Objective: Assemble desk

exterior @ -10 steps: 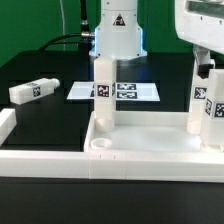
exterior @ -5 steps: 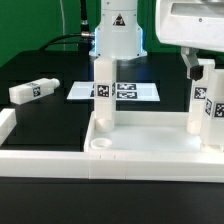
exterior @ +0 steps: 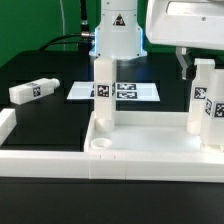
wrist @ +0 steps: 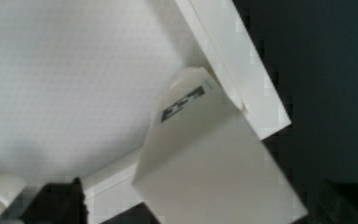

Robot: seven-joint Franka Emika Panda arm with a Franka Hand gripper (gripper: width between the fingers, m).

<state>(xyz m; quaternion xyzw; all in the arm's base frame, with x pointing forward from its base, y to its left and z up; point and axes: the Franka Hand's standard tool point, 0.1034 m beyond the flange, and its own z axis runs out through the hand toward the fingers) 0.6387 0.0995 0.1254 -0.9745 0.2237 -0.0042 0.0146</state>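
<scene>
Exterior view: I see the right leg (exterior: 203, 105) standing upright at the exterior view's right end of the tray-like top (exterior: 150, 152). A second leg (exterior: 103, 88) stands at the top's other end, and a third leg (exterior: 32, 90) lies loose, well apart at the exterior view's left.
Jaws: one dark finger (exterior: 183, 66) sits just beside the right leg's upper end. The other finger is hidden in the exterior view, but the jaws are spread wide.
Wrist view: a tagged white leg between two dark, spread fingers, with the top's corner and the dark table. It gives me no clear read of contact.
Leg against jaws: the leg's head is level with the visible fingertip, and the rest of the leg hangs below it.
Risk: if the leg is not fully seated, any sideways drag from that finger could tilt it or pull it out of its corner.
Second risk: a lift with the jaws clamped could raise the whole top.
Open work: the front socket (exterior: 100, 146) is empty.
</scene>
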